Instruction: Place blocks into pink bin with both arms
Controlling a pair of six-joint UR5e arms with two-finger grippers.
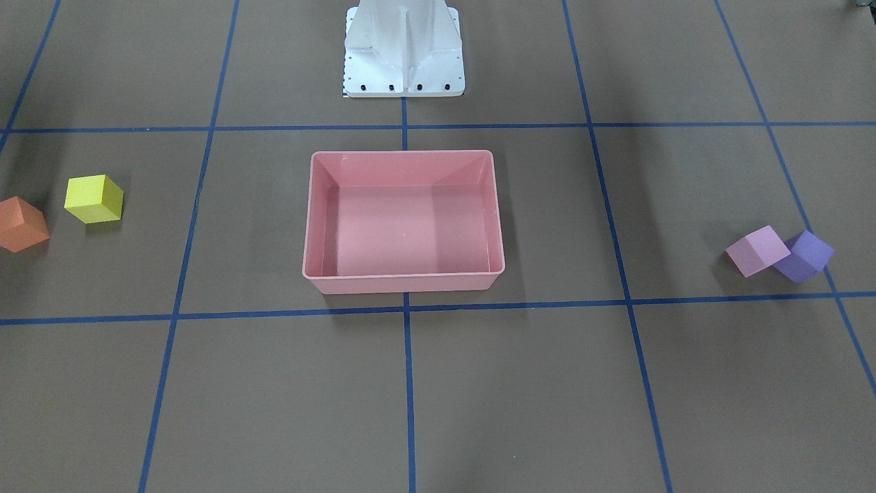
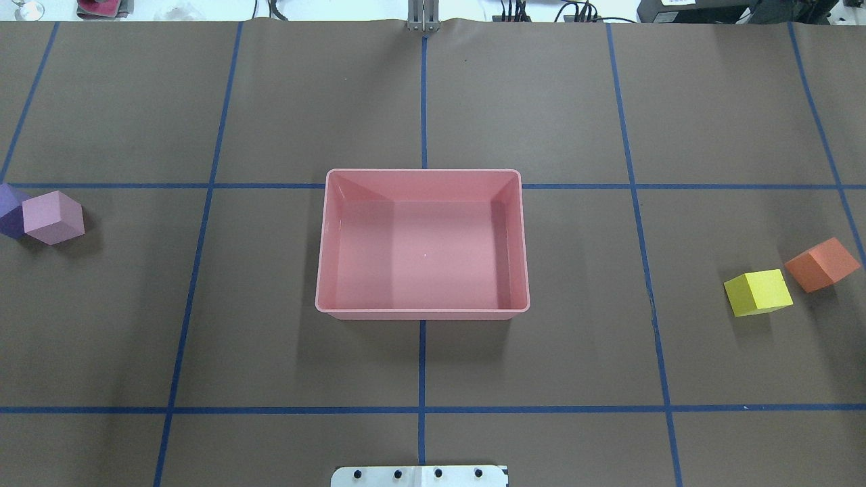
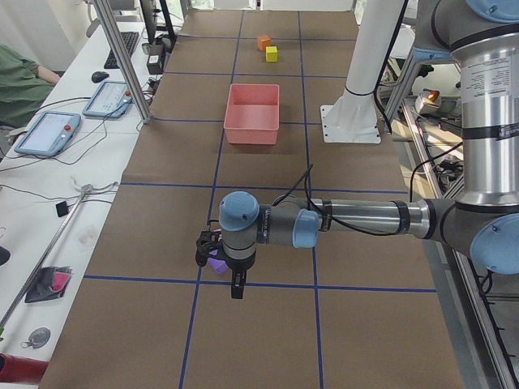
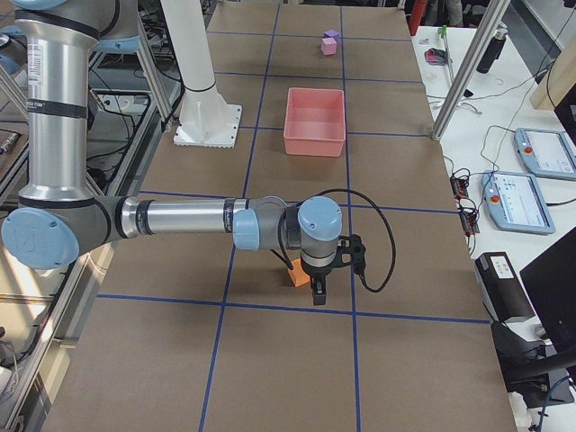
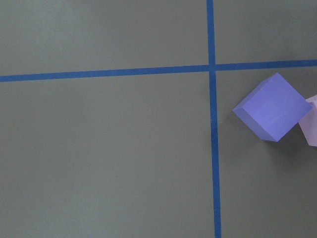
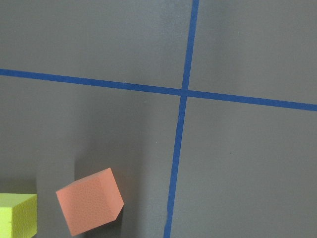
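The pink bin stands empty mid-table, also in the front view. The light pink block touches the purple block at the far left. The yellow block and the orange block sit apart at the far right. My left gripper hangs over the purple block, which also shows in the left wrist view. My right gripper hangs beside the orange block, which also shows in the right wrist view. I cannot tell whether either gripper is open or shut.
The white robot base stands at the table's near edge. Blue tape lines grid the brown table cover. Beside the table are metal posts, tablets and cables.
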